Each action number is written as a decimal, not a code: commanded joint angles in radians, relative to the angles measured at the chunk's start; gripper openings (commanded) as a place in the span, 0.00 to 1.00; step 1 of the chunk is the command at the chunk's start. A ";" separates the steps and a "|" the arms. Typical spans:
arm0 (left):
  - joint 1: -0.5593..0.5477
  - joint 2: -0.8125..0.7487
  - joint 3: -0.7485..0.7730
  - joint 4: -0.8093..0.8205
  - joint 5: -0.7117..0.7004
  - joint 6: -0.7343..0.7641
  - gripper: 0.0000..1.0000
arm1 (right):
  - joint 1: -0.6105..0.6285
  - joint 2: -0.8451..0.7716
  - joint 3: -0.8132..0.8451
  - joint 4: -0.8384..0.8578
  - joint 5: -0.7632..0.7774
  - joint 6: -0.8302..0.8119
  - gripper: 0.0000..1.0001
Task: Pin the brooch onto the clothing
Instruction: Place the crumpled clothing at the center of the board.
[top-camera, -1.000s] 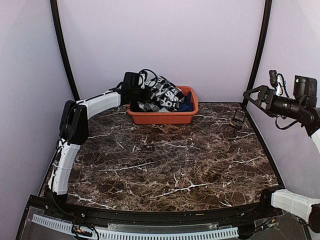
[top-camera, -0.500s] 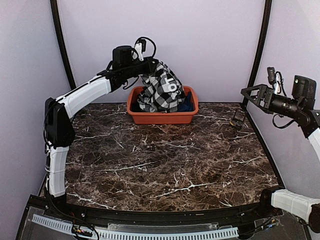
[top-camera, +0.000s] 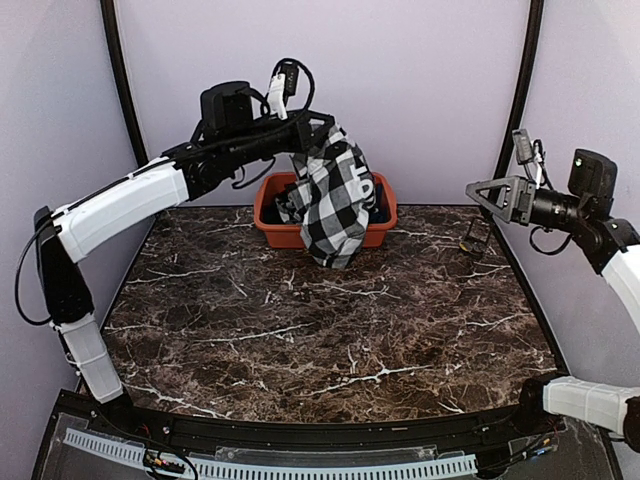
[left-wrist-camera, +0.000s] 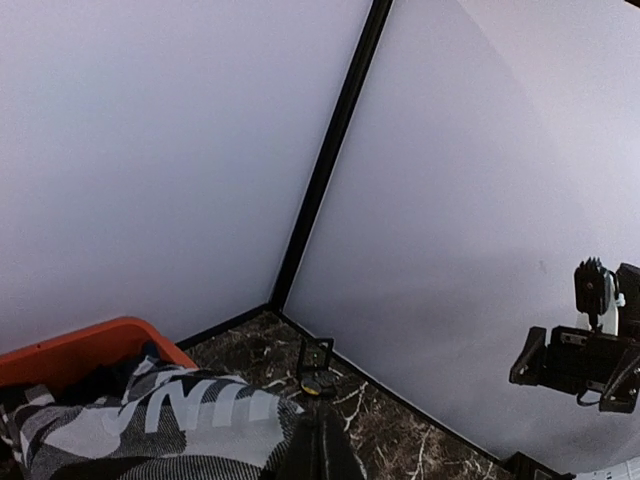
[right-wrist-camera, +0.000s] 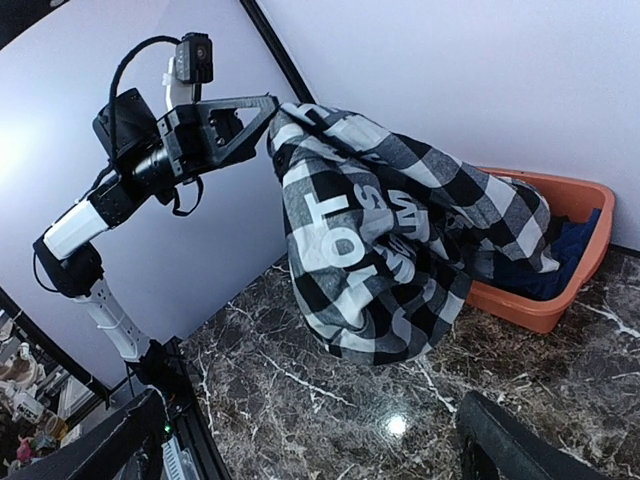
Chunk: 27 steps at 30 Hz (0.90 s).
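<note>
Shirt (top-camera: 335, 195) hoisted from the bin (top-camera: 385, 225).
The left tool (top-camera: 318, 128), pinched shut on the shirt, has raised it high; the right tool (top-camera: 482, 190) waits wide open, empty. Laying it flat looks next.

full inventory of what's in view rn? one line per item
black-and-white checked shirt with white block letters: one, hanging from the left fingers, its tail draped over the bin's front wall
orange plastic bin: one, far edge of the table, centre
plain blue garment: one, in the bin's right end
black cloth: one, in the bin's left end
small dark object: one, far right corner of the table; possibly the brooch, too small to tell
dark brown marble-pattern table: one
left fingers: shut on the shirt, high above the bin
right fingers: open, holding nothing, raised above the right edge of the table
</note>
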 joint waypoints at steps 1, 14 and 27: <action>-0.072 -0.182 -0.305 0.130 -0.059 -0.060 0.01 | 0.034 0.023 -0.056 0.045 0.013 -0.043 0.98; -0.212 -0.577 -0.854 0.205 -0.149 -0.116 0.01 | 0.234 0.257 -0.113 0.204 0.324 -0.196 0.99; -0.256 -0.764 -1.152 0.184 -0.155 -0.186 0.56 | 0.364 0.614 0.115 0.287 0.411 -0.240 0.99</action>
